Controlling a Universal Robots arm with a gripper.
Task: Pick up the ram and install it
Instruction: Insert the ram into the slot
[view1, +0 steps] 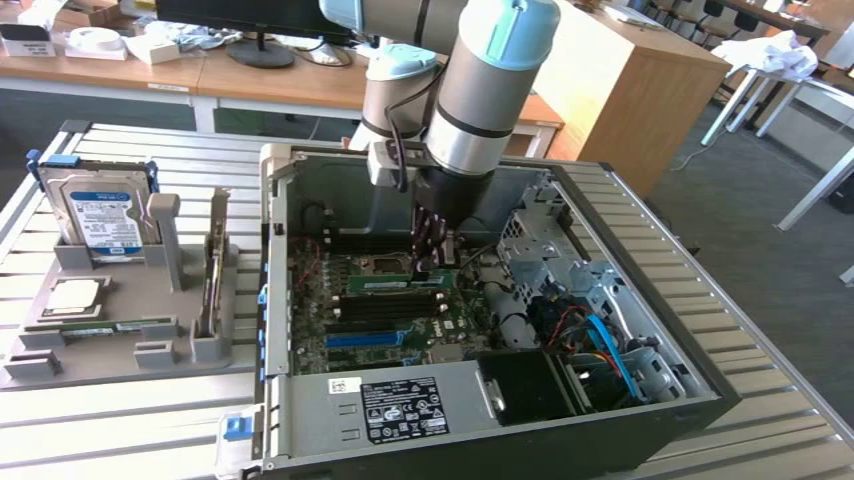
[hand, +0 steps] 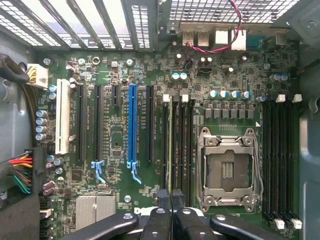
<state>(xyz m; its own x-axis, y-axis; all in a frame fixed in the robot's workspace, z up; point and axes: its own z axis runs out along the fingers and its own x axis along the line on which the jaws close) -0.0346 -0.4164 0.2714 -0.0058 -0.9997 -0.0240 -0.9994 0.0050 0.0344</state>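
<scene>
Ram (hand: 170, 145) held upright above motherboard (hand: 115, 150) slot, inside open case (view1: 601, 440), hand (hand: 171, 200) clenched over ram's end, hard drive (view1: 104, 215) in grey rack (view1: 100, 355)

exterior view: open case (view1: 534, 450) on desk (view1: 134, 420), parts holder (view1: 94, 350) at its 9 o'clock. on holder: hard drive (view1: 104, 215) at 12, processor (view1: 74, 295) at 9. in case: ram (view1: 400, 283) held above motherboard (view1: 350, 352) slot, just 6 o'clock of CPU socket (view1: 380, 265); power supply (view1: 387, 405) at 6

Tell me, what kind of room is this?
Probably a robotics lab or workshop: a robot arm reaches into an open computer case on a slatted metal table, with wooden desks behind.
</scene>
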